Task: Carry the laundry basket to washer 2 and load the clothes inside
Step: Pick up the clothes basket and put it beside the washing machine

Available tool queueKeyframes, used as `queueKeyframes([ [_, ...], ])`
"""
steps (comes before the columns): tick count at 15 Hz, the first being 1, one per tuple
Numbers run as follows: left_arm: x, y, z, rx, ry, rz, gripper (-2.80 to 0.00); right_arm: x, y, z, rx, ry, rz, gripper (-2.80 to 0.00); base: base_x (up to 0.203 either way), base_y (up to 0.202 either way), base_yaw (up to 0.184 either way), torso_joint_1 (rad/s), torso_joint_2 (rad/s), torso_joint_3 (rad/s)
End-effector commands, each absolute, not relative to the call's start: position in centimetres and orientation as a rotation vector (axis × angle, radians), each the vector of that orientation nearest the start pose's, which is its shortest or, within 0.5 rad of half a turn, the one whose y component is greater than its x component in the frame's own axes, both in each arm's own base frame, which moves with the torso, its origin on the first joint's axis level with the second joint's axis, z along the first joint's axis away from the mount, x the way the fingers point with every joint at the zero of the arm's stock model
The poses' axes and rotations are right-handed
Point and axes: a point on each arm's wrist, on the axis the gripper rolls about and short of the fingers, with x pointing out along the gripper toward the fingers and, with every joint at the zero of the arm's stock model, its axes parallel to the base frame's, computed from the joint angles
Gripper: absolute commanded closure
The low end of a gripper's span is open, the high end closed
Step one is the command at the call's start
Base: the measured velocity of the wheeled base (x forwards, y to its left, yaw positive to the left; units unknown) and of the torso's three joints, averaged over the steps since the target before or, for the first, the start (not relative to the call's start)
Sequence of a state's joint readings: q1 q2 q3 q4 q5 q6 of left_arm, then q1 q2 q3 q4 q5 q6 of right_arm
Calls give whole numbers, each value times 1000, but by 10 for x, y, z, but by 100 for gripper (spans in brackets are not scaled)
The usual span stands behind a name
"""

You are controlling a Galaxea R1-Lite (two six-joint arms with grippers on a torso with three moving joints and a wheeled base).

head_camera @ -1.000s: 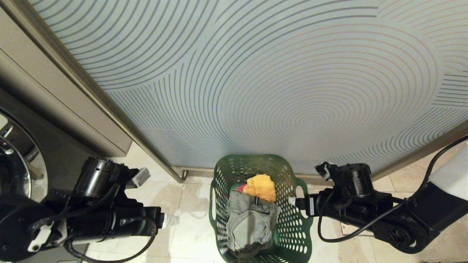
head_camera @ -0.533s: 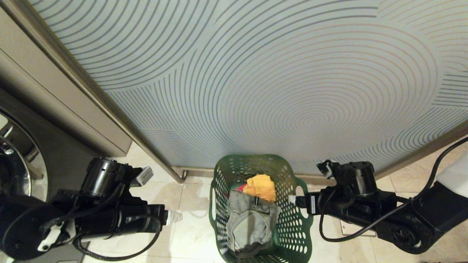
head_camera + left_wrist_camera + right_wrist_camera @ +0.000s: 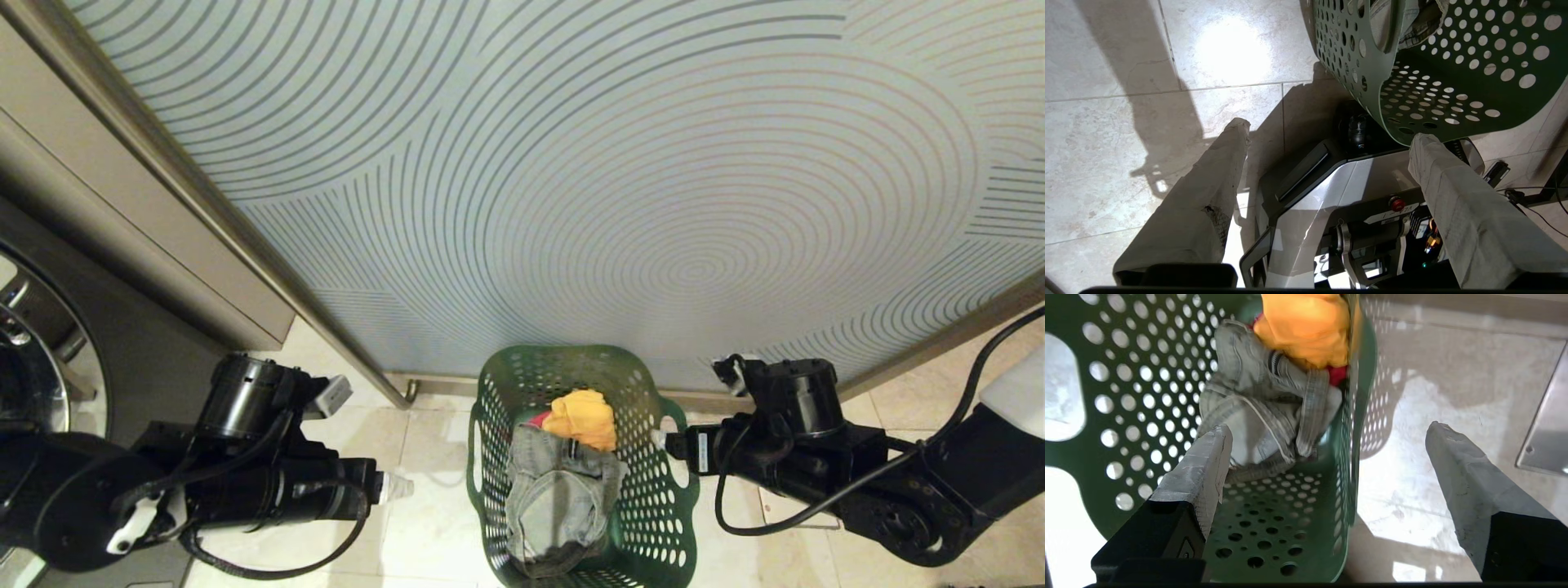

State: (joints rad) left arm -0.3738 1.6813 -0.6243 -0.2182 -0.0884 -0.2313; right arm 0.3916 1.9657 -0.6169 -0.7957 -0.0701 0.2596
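The dark green laundry basket (image 3: 653, 506) stands on the tiled floor between my arms. In it lie the clothes: grey jeans (image 3: 559, 498), a yellow-orange cloth (image 3: 581, 416) and a sliver of red cloth (image 3: 535, 420). My left gripper (image 3: 396, 487) is open a short way left of the basket, holding nothing; the left wrist view has the basket (image 3: 1453, 81) beside one fingertip (image 3: 1423, 143). My right gripper (image 3: 1327, 437) is open astride the basket's right wall (image 3: 1351, 457), one finger (image 3: 1212, 445) inside near the jeans (image 3: 1257, 416). A dark grey washer with a chrome-rimmed door (image 3: 33, 359) shows far left; its label is hidden.
A frosted panel with curved lines (image 3: 571, 163) rises right behind the basket, framed by a metal post (image 3: 204, 196). A beige cabinet (image 3: 122, 220) sits above the washer. My own base (image 3: 1351, 175) lies under the left gripper. A metal floor plate (image 3: 1543, 428) is right of the basket.
My left arm has slid a little toward the basket. The right arm has shifted slightly to the right. Basket and clothes have not moved.
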Motion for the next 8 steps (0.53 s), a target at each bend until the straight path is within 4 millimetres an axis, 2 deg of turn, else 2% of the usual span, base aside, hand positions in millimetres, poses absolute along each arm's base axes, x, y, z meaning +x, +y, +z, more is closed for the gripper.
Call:
queueKeyframes([
  [1,234,-99,106,-94,884,-343,-280,286,123,67,119,589,256,-280,0,0,0,0,0,0],
  [5,234,-105,107,-91,878,-333,-280,277,125,56,114,641,292,-280,0,0,0,0,0,0],
  [8,230,-119,109,-45,854,-319,-280,276,125,53,127,662,299,-280,0,0,0,0,0,0],
])
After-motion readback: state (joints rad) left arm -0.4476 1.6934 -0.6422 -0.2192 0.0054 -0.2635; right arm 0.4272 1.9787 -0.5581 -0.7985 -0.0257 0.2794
